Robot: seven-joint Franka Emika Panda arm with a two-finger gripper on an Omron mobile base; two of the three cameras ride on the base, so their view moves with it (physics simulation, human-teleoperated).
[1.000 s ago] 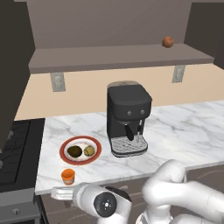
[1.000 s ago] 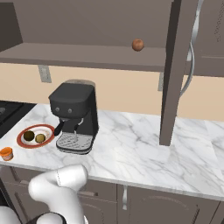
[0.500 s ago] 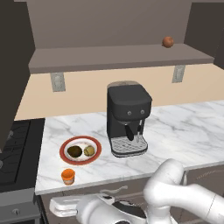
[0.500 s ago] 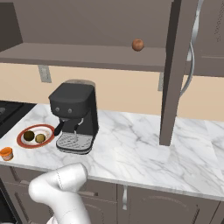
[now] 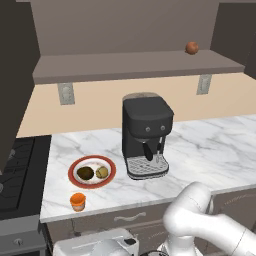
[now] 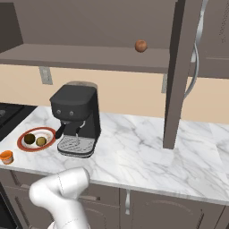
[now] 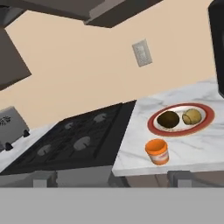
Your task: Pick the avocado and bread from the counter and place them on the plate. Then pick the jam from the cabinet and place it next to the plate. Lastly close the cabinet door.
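The red-rimmed plate (image 5: 73, 166) (image 6: 21, 142) (image 7: 178, 133) lies on the white marble counter (image 5: 210, 145), left of the coffee machine. On it rest the dark avocado (image 5: 85, 173) (image 6: 29, 138) (image 7: 169, 119) and the tan bread (image 5: 102, 172) (image 6: 41, 141) (image 7: 191, 116), side by side. The orange jam (image 5: 77, 201) (image 6: 6, 157) (image 7: 157, 151) stands upright on the counter just in front of the plate. My gripper (image 7: 113, 179) hangs low before the counter's front edge, open and empty, facing the jam and plate. The cabinet (image 5: 135, 65) stands open, its door (image 6: 179, 71) swung out.
A black coffee machine (image 5: 146, 135) (image 6: 76, 118) stands mid-counter. A black stove (image 7: 78, 140) (image 5: 17, 175) adjoins the counter's left end. A reddish-brown ball (image 5: 192, 47) (image 6: 141, 45) sits on the cabinet shelf. The door's silver handle (image 6: 195, 53) juts out at the right.
My arm has folded down and the hand has drawn back from the counter's front edge. Plate, food and jam have stayed put.
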